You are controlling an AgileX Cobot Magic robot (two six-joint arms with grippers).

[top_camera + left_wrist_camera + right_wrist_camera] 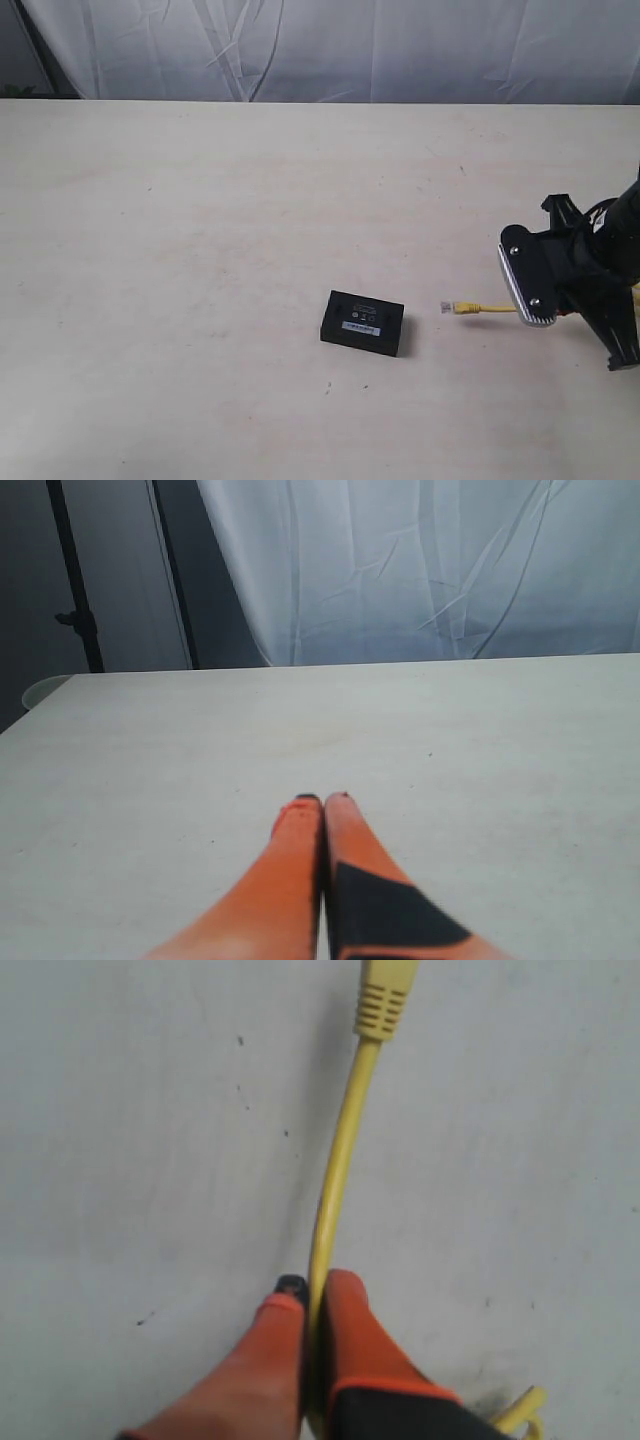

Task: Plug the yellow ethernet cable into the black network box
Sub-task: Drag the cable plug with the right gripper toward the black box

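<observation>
A pale wooden table (200,250) holds a small flat black plastic network box (363,322) mid-table. The right gripper (315,1295) is clamped on the thin yellow ethernet cable (335,1180), back from its seemingly clear plug (447,305) near the box. The cord should feel light and springy, so gripping closer to the plug would steady it.

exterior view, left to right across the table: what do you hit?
black network box → clear plug → yellow ethernet cable → right arm
</observation>
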